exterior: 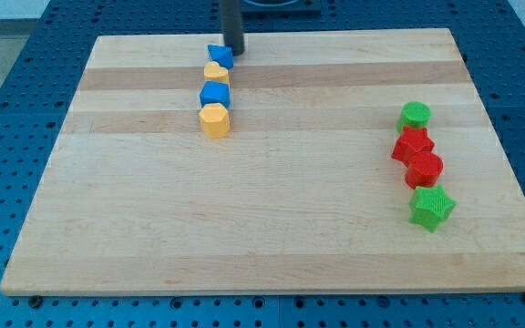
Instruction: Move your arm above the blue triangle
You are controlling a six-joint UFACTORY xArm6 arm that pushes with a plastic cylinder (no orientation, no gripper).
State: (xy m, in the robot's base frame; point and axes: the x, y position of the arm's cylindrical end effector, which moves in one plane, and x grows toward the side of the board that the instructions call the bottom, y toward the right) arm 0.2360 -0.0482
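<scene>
The blue triangle (220,56) lies near the view's top edge of the wooden board (272,228), at the head of a short column of blocks. My tip (234,51) stands just to the triangle's right, at its upper side, touching or nearly touching it. Below the triangle come a yellow heart-like block (216,73), a blue block (214,93) and a yellow hexagon block (214,119), each touching the one above.
At the view's right stands a second column: a green round block (416,115), a red block (413,144), a red round block (425,169) and a green star-like block (431,208). Blue perforated table surrounds the board.
</scene>
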